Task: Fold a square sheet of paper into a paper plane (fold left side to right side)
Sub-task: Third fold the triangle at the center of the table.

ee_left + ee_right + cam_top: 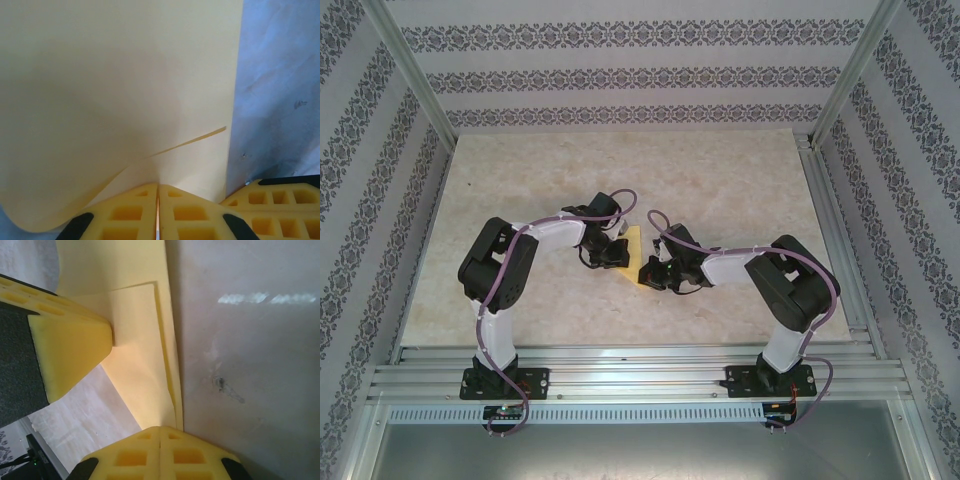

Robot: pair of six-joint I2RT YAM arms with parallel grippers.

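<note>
- Left gripper point(158, 191): pads pressed together, seemingly pinching the square sheet of paper point(115, 90); a lifted layer bows up from the tips.
- Square sheet of paper: mid-table point(520, 190) between both grippers, partly doubled over. It looks thin, light, floppy and easily creased, so hold an edge or corner.
- Right gripper point(160, 432): closed, tips at the sheet's right edge; I cannot tell whether it nips the sheet.

— What is lying out on the table point(570, 170)?
— The square sheet of paper point(633, 255), showing as a small yellow patch.
— And the arms?
— Both are bending inward toward it. The left gripper point(608, 252) is sitting at its left edge, and the right gripper point(658, 274) is meeting its near right corner.
— Are they gripping it?
— Too small to tell.
</note>
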